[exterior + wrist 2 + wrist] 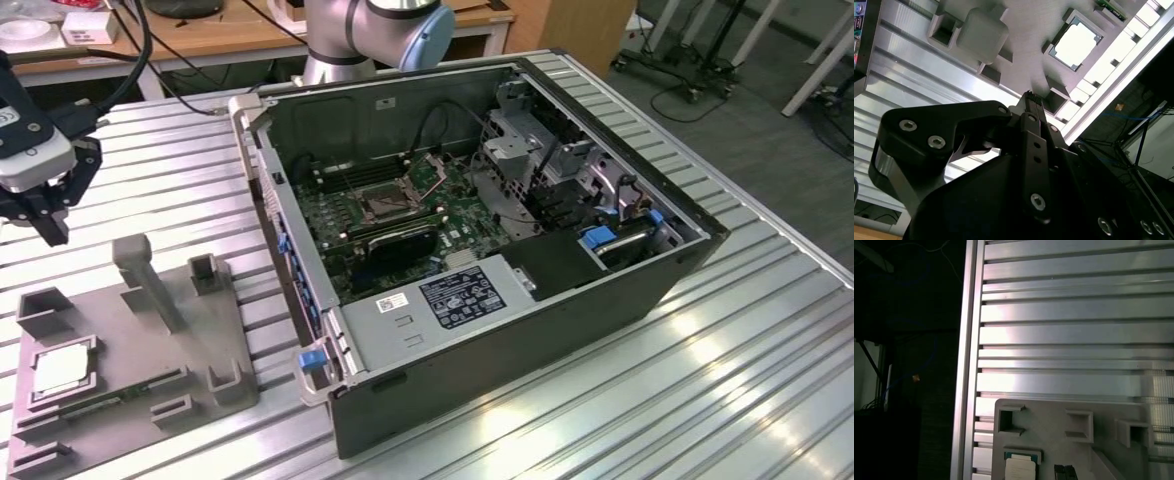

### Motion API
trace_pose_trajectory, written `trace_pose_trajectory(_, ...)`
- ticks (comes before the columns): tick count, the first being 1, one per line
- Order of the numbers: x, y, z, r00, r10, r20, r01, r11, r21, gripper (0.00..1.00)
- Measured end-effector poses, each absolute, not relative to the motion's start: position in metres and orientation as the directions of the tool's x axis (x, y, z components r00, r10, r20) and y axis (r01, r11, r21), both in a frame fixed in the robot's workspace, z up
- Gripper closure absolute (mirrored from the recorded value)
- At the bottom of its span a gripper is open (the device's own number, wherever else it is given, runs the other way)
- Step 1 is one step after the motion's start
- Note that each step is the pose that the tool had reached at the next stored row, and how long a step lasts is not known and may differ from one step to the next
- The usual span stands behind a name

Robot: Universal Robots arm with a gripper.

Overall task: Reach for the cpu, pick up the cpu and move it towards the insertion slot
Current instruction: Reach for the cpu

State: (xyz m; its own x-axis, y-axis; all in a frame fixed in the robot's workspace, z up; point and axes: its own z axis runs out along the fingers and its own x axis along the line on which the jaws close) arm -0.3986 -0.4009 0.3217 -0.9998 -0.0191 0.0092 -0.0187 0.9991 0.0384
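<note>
With its jaws all but closed on nothing, the cpu (60, 370) could be struck, not grasped, by the gripper (51, 232).

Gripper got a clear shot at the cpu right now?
Likely yes: the cpu lies uncovered in the grey fixture, and the gripper hangs apart from it with nothing between them.

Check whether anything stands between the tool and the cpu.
Nothing visible does. The tool hangs over the table near the grey holder, and the cpu lies uncovered in its recess there. The holder's tall post stands aside, toward the exterior view's right.
</note>
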Motion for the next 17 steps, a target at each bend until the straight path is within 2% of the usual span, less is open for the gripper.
trace_pose_trajectory(17,-0.400,-0.401,0.312,-1.000,-0.019,0.009,-0.019,0.999,0.038,0.90)
